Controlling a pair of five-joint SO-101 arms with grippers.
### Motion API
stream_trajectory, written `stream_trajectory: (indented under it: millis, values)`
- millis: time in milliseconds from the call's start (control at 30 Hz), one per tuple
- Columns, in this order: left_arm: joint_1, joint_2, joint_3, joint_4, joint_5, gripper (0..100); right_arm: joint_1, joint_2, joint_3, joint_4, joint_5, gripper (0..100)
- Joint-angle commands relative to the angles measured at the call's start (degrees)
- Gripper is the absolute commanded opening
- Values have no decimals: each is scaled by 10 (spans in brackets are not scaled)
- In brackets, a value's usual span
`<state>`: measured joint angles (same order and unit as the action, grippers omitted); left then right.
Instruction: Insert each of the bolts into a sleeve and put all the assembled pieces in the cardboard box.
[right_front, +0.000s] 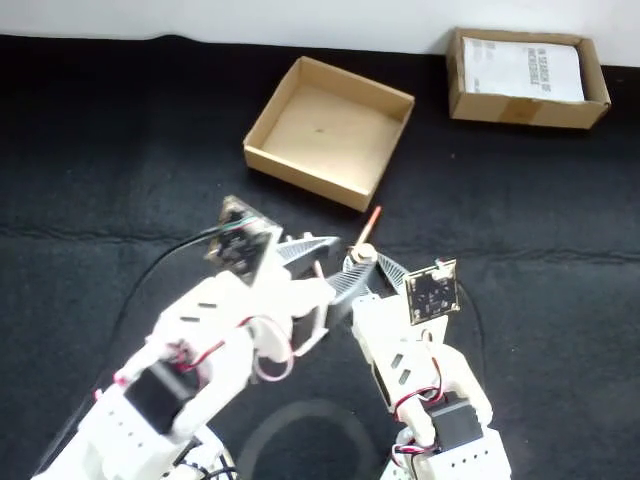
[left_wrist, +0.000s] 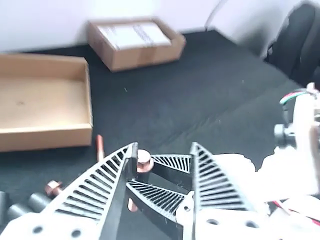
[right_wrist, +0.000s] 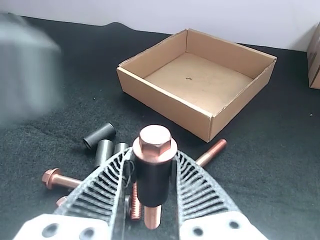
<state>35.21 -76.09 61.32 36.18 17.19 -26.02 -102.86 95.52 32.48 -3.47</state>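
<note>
Currently, my right gripper (right_wrist: 154, 152) is clamped on a black sleeve (right_wrist: 152, 182), with one finger on each side of it. The sleeve stands upright between the fingers. A copper bolt (right_wrist: 152, 140) passes through it: the hex head rests on the sleeve's upper end, above my fingertips, and the shank end protrudes from the lower end. I hold this piece above the black table (right_wrist: 280, 165), on the near side of the cardboard box (right_wrist: 165, 102) and apart from it.

My left gripper (left_wrist: 164, 150) has its fingers spread apart and grips nothing. It sits just beside the right gripper. In the left wrist view, the right gripper's fingers and the bolt head lie between my left fingers. I cannot tell whether the two grippers touch.

On the table near the held piece:
- a cluster of loose sleeves (right_wrist: 99, 135), lying on their sides;
- a loose bolt (right_wrist: 60, 178) just beside them;
- a second loose bolt (right_wrist: 211, 152), between the right gripper and the box's near wall.

A second box (right_front: 520, 108) holding a paper sheet (right_front: 522, 68) stands well apart, at the table's far edge.
</note>
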Motion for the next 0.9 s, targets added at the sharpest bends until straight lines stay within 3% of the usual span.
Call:
stream_trajectory:
  millis: [0, 67, 433, 667, 867]
  values:
    - [-43, -64, -6, 32, -1, 53, 7, 0, 38, -8, -2, 6]
    - [-80, -87, -5, 52, -1, 4, 7, 0, 38, -8, -2, 6]
    - [-317, -210, 121, 64, -1, 9, 9, 7, -58, 46, 1, 6]
    - [-457, -283, 242, 63, 2, 9, 31, 7, -124, 55, 91, 6]
    - [-517, -278, 297, 63, 3, 9, 53, 7, -143, 56, 120, 6]
